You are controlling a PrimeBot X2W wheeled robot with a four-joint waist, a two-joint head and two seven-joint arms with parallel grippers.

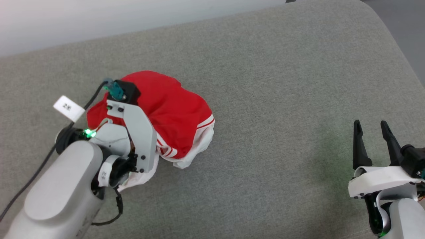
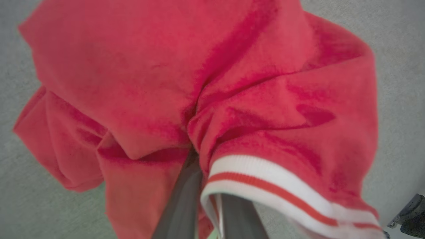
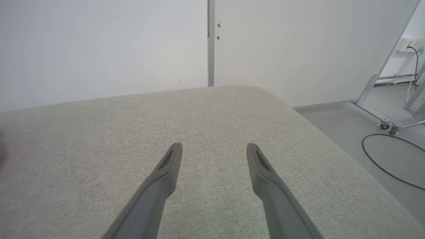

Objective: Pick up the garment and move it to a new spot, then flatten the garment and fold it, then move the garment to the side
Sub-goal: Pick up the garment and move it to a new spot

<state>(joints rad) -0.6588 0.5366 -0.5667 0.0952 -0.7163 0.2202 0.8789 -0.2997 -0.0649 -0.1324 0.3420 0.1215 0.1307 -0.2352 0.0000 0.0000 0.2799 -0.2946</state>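
The garment is bunched in a red heap on the left part of the grey padded surface, with white sleeve fabric and striped trim showing along its near side. My left arm's wrist sits over its near left part and hides the fingers. In the left wrist view my left gripper is shut on a fold of the garment, beside a white and red striped band. My right gripper stands open at the lower right, well away from the cloth, nothing between its fingers.
The padded surface rounds off at its far right corner, with grey floor beyond. A black cable and a wheeled metal frame stand on that floor. A white wall runs behind. A tagged black cable trails from my left arm.
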